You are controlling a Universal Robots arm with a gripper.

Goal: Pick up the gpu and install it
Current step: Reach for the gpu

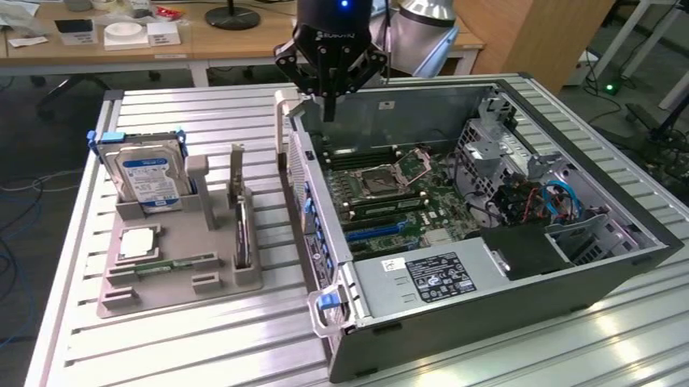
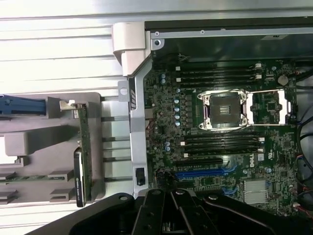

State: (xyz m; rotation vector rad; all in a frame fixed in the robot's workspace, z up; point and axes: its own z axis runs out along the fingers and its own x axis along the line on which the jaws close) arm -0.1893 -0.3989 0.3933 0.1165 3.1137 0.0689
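End effector (image 1: 328,114) hangs vertical (pinched closed) above computer case (image 1: 485,316).

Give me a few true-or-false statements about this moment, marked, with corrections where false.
1. The gpu stands on edge in the gray holder. True.
2. The gripper grips the gpu. False: its jaws are shut on nothing, up by the computer case's edge.
3. The hard drive sits inside the case. False: it stands in the holder.
4. The motherboard's CPU socket is open. True.
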